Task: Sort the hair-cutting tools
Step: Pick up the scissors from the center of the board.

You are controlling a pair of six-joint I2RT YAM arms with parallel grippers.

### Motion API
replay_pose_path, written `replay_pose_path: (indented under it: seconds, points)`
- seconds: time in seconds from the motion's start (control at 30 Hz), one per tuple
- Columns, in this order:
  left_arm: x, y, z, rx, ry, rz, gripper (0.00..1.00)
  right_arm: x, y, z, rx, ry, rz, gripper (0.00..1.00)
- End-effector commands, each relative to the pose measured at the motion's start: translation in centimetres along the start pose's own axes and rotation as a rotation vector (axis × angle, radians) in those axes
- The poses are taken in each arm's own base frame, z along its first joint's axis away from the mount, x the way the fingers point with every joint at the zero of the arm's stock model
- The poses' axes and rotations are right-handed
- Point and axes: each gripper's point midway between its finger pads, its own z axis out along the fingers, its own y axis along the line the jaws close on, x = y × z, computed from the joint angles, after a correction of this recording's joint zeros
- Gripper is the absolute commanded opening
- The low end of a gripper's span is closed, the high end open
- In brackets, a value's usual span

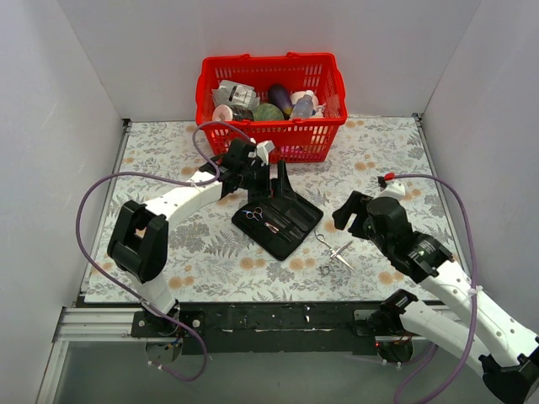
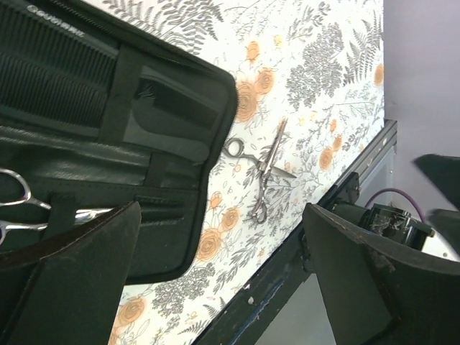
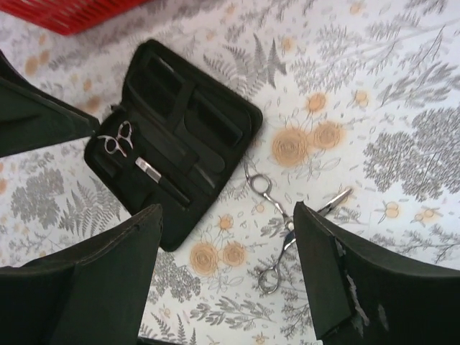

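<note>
The loose scissors lie splayed on the surface, just right of the unfolded black case, where a second pair already sits strapped in. Our right hand hovers over the loose scissors, wide open and empty, likely lining up a pick. Our left hand, equally spread and empty, hangs above the case, perhaps to steady it.

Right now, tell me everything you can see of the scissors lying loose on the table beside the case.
The scissors are slim, silver, shiny metal, with two finger rings. They lie flat on the flowered tablecloth, blades spread open in a cross, beside the open black case, one ring close to its edge. No tool touches them; the right tool hovers open above.
</note>
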Motion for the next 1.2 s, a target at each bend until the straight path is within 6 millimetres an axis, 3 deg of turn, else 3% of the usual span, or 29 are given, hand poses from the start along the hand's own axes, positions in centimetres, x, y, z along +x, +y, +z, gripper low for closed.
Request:
replay_pose_path:
  seconds: [0.0,0.07,0.3,0.5,0.73,0.93,1.17]
  points:
    - [-1.3,-2.3,0.0,0.064,-0.023,0.031,0.98,3.4,0.1,0.7,0.049,0.165,0.104,0.79]
    - [-1.4,-2.2,0.3,0.059,-0.025,0.028,0.98,5.3,-1.3,0.4,0.166,0.272,0.129,0.78]
    - [-1.1,-1.4,0.7,0.029,-0.024,-0.001,0.98,7.7,0.3,0.1,0.190,0.374,0.406,0.72]
    - [-0.5,-0.6,0.9,0.000,-0.002,-0.020,0.98,10.8,0.2,-0.5,0.256,0.516,0.473,0.68]
    - [-0.1,-0.2,1.0,-0.007,0.008,-0.018,0.98,15.3,-4.0,-0.7,0.404,0.570,0.470,0.67]
    - [0.0,-0.2,1.3,-0.002,0.019,-0.017,0.98,16.7,-6.1,0.5,0.463,0.546,0.410,0.68]
    - [0.3,0.3,1.6,-0.010,0.029,-0.024,0.98,17.6,-7.3,2.2,0.471,0.508,0.373,0.71]
